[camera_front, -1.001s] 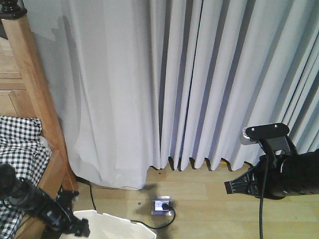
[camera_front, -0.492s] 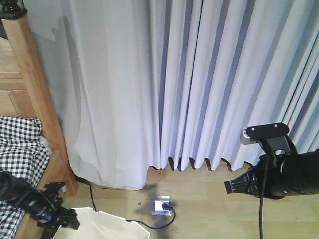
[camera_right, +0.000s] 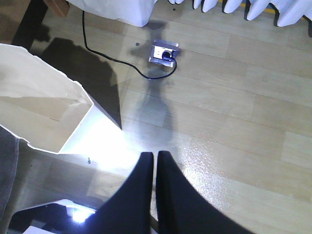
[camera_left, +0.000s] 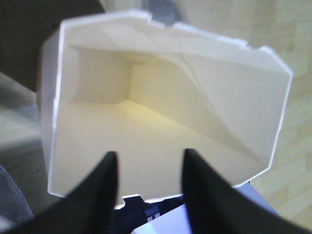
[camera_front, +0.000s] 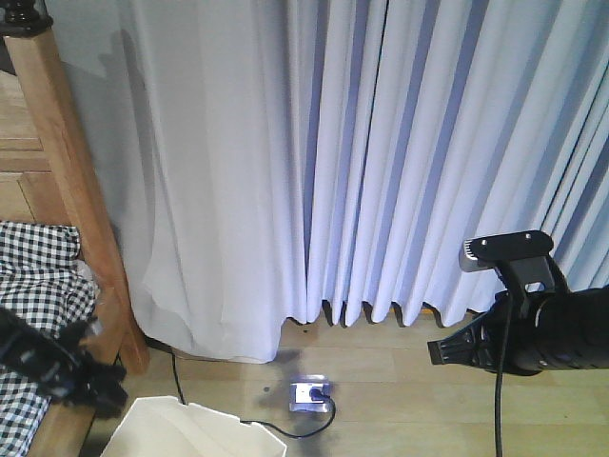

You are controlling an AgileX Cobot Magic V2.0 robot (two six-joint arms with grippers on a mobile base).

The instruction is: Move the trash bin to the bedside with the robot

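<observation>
Cream-white bin, change: the trash bin (camera_front: 190, 433) has stayed in about the same place at the bottom of the front view over the last second, its rim no lower and no closer to the wooden post.
Bedside: the bed frame (camera_front: 71, 200) with its thick light-brown post stands at the left, checked bedding (camera_front: 33, 286) beside it; the bin sits on the floor just beside the post's foot.
Meaning for the task: by my reading the bin is close to where it belongs, and little travel is left.
Bin's look: thin glossy walls, an angular many-sided rim (camera_left: 165, 29), empty inside, creased along one inner wall.
Left arm: the left end effector (camera_left: 148, 185) has drawn back toward the bedding; its fingers are spread apart, one over the bin's near rim and nothing pinched between them.
Right arm: the right end effector (camera_right: 156, 170) has its fingers pressed together, empty, hanging over bare floor well apart from the bin.
Floor socket: a power socket (camera_front: 310, 393) with a black cable lies near the curtain (camera_front: 381, 162).
</observation>
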